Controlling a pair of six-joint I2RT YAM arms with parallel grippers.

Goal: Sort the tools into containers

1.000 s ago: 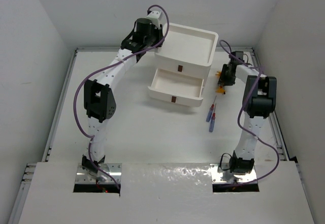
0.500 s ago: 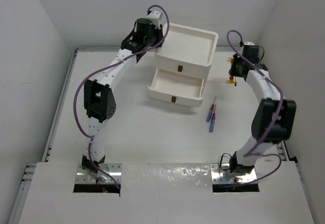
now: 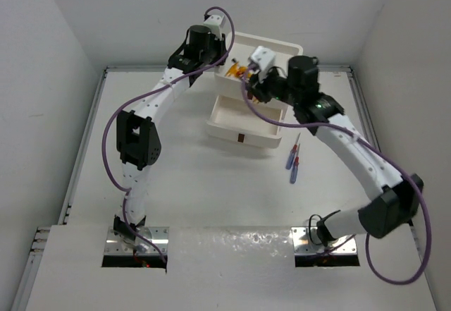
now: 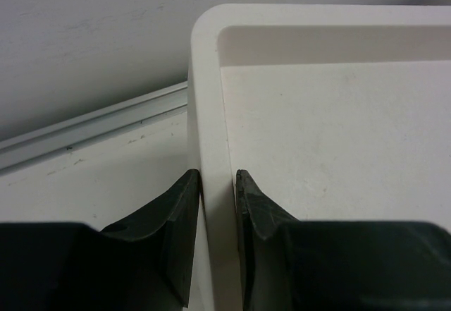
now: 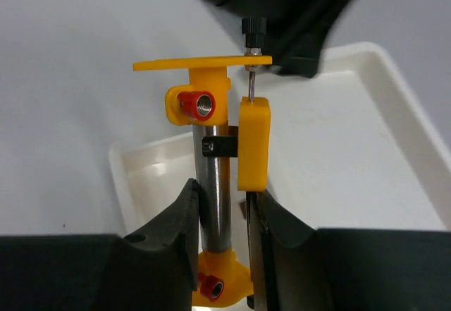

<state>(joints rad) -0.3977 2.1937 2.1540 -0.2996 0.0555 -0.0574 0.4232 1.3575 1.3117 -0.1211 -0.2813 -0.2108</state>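
The white drawer unit (image 3: 285, 45) stands at the back centre, with one drawer (image 3: 236, 117) pulled open. My left gripper (image 3: 217, 63) is shut on the left rim (image 4: 208, 106) of the unit's tray-like top, one jaw on each side of the rim. My right gripper (image 3: 246, 77) reaches over that tray and is shut on the orange-yellow piece (image 3: 238, 67). In the right wrist view its metal shaft (image 5: 211, 163) sits between my jaws above the tray floor (image 5: 345, 163). Two blue-purple screwdrivers (image 3: 292, 159) lie on the table right of the open drawer. No green-handled screwdrivers are in view.
White walls close in the table on the left, back and right. The right arm's forearm (image 3: 352, 149) passes to the right of the two screwdrivers. The left arm's dark wrist (image 5: 282, 1) is close behind the held piece.
My right arm has swung from the table's right side to over the unit's top, carrying the orange-yellow piece. My left arm has not moved.
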